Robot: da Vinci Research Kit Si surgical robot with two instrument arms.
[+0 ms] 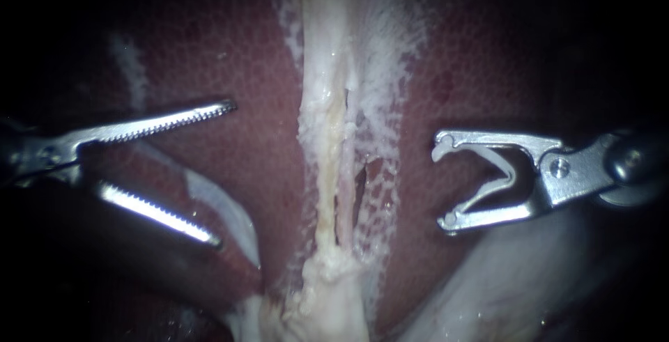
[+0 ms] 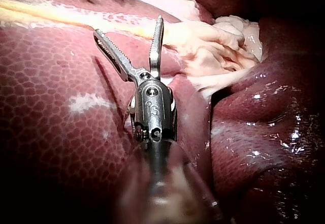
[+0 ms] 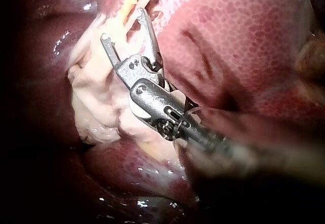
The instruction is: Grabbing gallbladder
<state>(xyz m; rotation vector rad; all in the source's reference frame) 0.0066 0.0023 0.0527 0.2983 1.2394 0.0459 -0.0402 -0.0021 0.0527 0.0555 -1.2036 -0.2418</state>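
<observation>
In the endoscope view our left instrument (image 1: pixel 225 175) reaches over the liver (image 1: pixel 230 49); its tool is released, the two toothed jaws spread wide and holding nothing. Just under its lower jaw lies a smooth dark fold with a pale rim, which we take to be the gallbladder (image 1: pixel 230 216), though we cannot be sure. A pale strand of tissue (image 1: pixel 327 140) runs down the middle. Beyond it is our right instrument (image 1: pixel 442 186), its tool grasping a pale clip (image 1: pixel 503 175) seated along both jaws. In the left wrist view our left instrument (image 2: pixel 128 26) hovers with its jaws apart above mottled liver (image 2: pixel 51 132), lumpy pale tissue (image 2: pixel 213 51) just ahead. In the right wrist view our right instrument (image 3: pixel 123 26) stands over the same pale tissue (image 3: pixel 96 102).
</observation>
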